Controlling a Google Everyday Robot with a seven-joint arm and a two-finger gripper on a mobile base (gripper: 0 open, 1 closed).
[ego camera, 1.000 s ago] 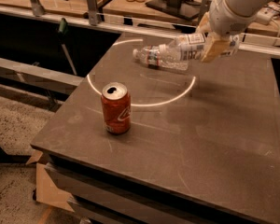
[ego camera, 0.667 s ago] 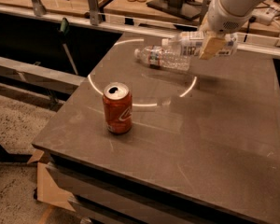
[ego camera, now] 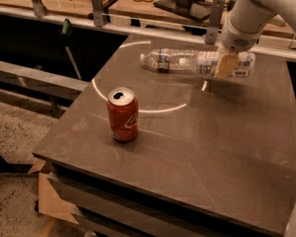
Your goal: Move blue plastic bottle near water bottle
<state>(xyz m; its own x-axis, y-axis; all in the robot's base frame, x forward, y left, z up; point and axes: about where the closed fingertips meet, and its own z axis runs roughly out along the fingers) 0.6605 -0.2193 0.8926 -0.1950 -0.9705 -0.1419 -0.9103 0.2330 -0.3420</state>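
Observation:
The blue plastic bottle [ego camera: 209,63], pale with a large white label, lies on its side in my gripper [ego camera: 227,66], just above the far part of the table. The gripper comes down from the top right and is shut on the bottle's labelled body. The bottle's cap end points left. The water bottle [ego camera: 163,60], clear and ribbed with a narrow red-and-blue band, lies on its side on the table. It sits directly left of the held bottle, and their ends meet or overlap.
An orange soda can [ego camera: 122,115] stands upright at the table's front left. The dark table [ego camera: 197,147] ends at the left and front edges. A metal rail with posts [ego camera: 96,4] runs behind it. My arm [ego camera: 251,14] fills the top right.
My gripper with the blue plastic bottle has moved lower and a little right, closer to the table surface. The water bottle and the can have stayed in place.

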